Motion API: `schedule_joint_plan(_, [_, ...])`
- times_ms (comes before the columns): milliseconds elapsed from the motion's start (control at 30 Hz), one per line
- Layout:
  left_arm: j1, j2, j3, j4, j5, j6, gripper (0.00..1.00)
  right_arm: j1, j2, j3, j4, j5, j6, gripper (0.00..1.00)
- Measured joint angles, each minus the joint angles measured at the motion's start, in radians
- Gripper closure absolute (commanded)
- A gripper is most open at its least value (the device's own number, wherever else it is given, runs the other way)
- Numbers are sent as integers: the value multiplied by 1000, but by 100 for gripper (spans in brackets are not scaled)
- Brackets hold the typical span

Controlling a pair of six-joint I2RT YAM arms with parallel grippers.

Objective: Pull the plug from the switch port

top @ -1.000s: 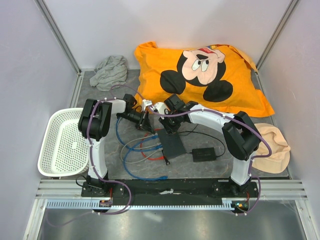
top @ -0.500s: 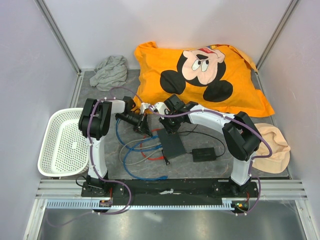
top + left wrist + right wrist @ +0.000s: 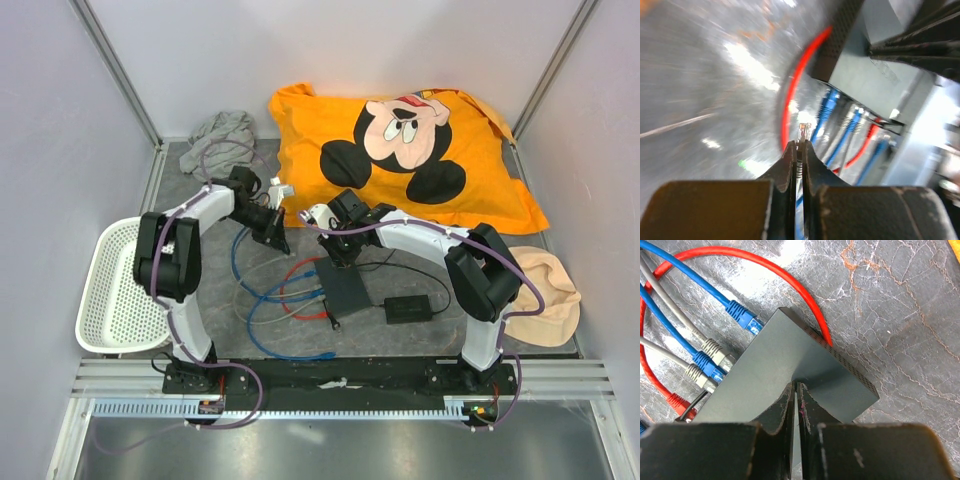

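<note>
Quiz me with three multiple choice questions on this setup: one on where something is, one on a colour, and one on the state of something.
1. On the table, the basket sits at: A the left edge; B the right edge; C the middle.
2. The cable curving round a corner of the switch is: A green; B red; C yellow.
3. The plug at the left gripper is: A seated in a port; B lying loose; C pinched in shut fingers, clear of the switch.
Answers: A, the top view shows it at the left; B, the right wrist view shows red; C, the left wrist view shows it held in open air.
</note>
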Motion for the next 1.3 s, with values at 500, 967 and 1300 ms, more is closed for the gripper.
schedule_joint_plan(500, [152, -68, 141, 7, -469, 21, 98, 2, 6, 10, -5, 10, 6, 88])
schedule_joint_plan(967, [162, -3, 174, 89, -900, 23, 99, 5, 6, 10, 0, 24, 6, 87])
schedule_joint_plan(1300, [162, 31, 176, 106, -929, 18, 57, 5, 6, 10, 0, 24, 6, 84])
